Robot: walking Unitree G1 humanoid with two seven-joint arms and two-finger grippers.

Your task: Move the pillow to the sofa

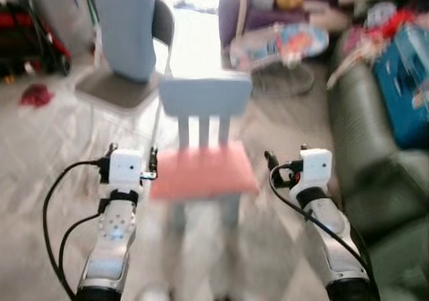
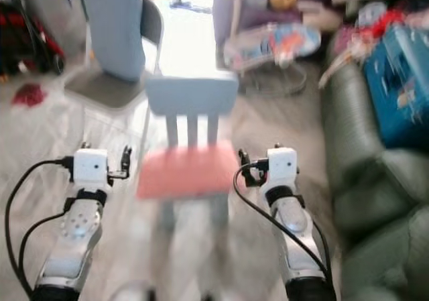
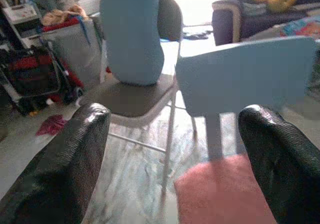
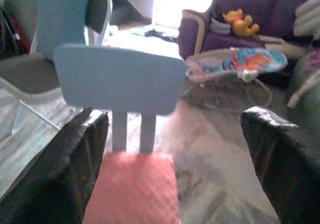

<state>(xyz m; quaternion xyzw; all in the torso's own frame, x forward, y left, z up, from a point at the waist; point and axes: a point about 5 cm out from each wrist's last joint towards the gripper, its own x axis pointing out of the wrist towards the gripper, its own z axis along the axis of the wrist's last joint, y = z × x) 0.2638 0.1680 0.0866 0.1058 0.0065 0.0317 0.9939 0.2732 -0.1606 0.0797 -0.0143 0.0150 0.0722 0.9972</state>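
Both claws are up in front of the robot with nothing in them: the left claw (image 3: 172,149) has its two black fingers spread wide, and same deal with the right claw (image 4: 172,154), wide apart and empty. In the head views the left claw (image 1: 127,163) sits lower left of the frame and the right claw (image 1: 305,167) lower right, with a small kid's chair (image 1: 204,137) right between them, pale blue backrest and a pinkish-red seat, pretty blurry. Further out, upper left of the frame, there's a grey folding chair (image 1: 117,86) and the pillow (image 1: 126,23) is standing upright on its seat, leaning against the backrest; it's light blue and tall. Down the right edge of the frame runs the dark green sofa (image 1: 365,147), with a blue box (image 1: 409,80) and some colourful clutter piled on its far end. At the top centre-right there's a baby bouncer (image 1: 285,46) on the floor in front of a purple armchair (image 4: 250,14) that has a yellow plush toy (image 4: 240,22) on it. A red rag (image 1: 37,96) lies on the pale marbled floor (image 1: 53,140) at far left.
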